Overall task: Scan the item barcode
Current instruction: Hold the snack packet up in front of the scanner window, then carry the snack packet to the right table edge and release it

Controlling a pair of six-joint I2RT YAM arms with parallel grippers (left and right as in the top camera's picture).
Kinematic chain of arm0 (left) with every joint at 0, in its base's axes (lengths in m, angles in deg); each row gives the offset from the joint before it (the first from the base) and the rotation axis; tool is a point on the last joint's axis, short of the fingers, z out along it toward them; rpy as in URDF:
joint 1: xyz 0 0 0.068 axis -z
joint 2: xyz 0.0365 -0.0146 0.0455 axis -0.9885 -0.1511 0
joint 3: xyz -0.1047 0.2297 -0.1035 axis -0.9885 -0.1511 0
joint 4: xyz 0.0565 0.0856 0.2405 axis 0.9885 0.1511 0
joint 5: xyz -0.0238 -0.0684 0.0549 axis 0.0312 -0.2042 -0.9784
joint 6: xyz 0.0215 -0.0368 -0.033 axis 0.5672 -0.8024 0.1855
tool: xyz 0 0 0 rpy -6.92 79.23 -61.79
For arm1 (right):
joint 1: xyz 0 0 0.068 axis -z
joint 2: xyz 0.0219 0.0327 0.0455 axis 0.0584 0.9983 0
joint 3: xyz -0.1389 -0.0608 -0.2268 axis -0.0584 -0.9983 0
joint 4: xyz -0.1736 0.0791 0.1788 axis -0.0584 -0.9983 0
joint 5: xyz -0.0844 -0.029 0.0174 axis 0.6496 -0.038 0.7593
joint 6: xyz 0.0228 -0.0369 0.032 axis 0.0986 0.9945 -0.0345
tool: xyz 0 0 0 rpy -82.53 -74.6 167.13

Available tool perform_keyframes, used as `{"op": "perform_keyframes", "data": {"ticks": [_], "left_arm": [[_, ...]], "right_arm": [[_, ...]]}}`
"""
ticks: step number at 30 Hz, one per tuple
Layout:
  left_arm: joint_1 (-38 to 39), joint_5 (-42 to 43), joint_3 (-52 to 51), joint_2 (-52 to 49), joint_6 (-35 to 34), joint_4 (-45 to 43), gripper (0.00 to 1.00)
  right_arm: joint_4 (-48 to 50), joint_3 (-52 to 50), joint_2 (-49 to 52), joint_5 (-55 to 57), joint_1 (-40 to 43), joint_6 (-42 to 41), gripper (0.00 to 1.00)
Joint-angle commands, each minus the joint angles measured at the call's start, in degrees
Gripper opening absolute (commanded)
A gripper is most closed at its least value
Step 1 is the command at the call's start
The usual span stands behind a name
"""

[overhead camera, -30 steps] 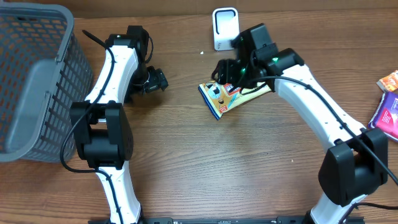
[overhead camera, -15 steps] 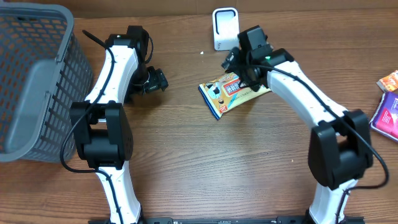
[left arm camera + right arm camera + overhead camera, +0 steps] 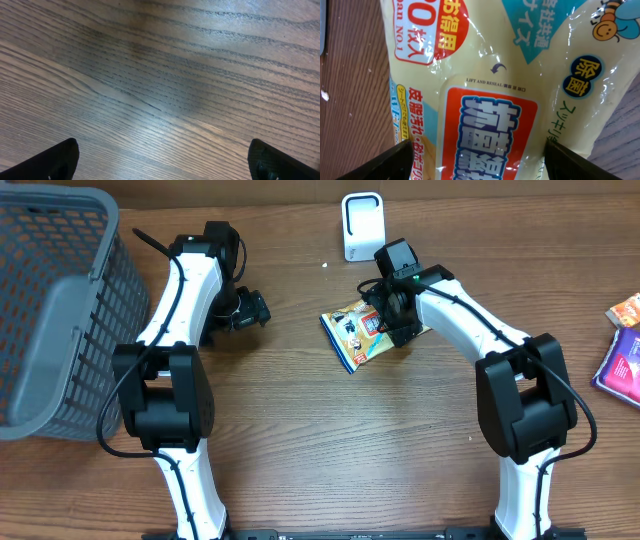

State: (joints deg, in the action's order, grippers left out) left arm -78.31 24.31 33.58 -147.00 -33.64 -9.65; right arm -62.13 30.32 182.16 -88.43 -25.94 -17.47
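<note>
The item is a yellow wipes packet (image 3: 352, 336) with red and blue print, lying flat on the wooden table below the white scanner (image 3: 362, 224). My right gripper (image 3: 393, 313) hovers over the packet's right half. In the right wrist view the packet (image 3: 500, 75) fills the frame, and the right gripper (image 3: 490, 162) is open, its dark fingertips (image 3: 395, 161) set wide apart on either side of the red label. No barcode shows on this face. My left gripper (image 3: 252, 310) is open over bare wood (image 3: 162, 160), left of the packet.
A grey mesh basket (image 3: 55, 310) stands at the far left. More packets (image 3: 625, 360) lie at the right table edge. The left arm's cable runs by the basket's corner.
The right gripper's jaws have widened and the wrist has swung round and settled over the packet, which still lies flat in about the same place. The left arm has not moved.
</note>
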Motion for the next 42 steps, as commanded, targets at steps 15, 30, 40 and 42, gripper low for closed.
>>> {"op": "perform_keyframes", "data": {"ticks": [15, 30, 40, 42], "left_arm": [[0.13, 0.31, -0.04, -0.48, 0.94, 0.0, 1.0], [0.13, 0.31, -0.04, -0.48, 0.92, 0.15, 1.0], [0.13, 0.31, -0.04, -0.48, 0.92, -0.09, 1.0], [0.13, 0.31, -0.04, -0.48, 0.92, -0.09, 1.0]], "right_arm": [[-9.31, 0.44, 5.62, 1.49, 0.59, -1.66, 0.78], [-9.9, 0.83, 2.62, 1.33, 2.43, 10.78, 0.09], [-0.81, 9.27, -1.11, -0.74, 2.23, 40.11, 0.04], [3.56, 9.55, -1.11, -0.81, 1.9, 44.61, 0.04]]}}
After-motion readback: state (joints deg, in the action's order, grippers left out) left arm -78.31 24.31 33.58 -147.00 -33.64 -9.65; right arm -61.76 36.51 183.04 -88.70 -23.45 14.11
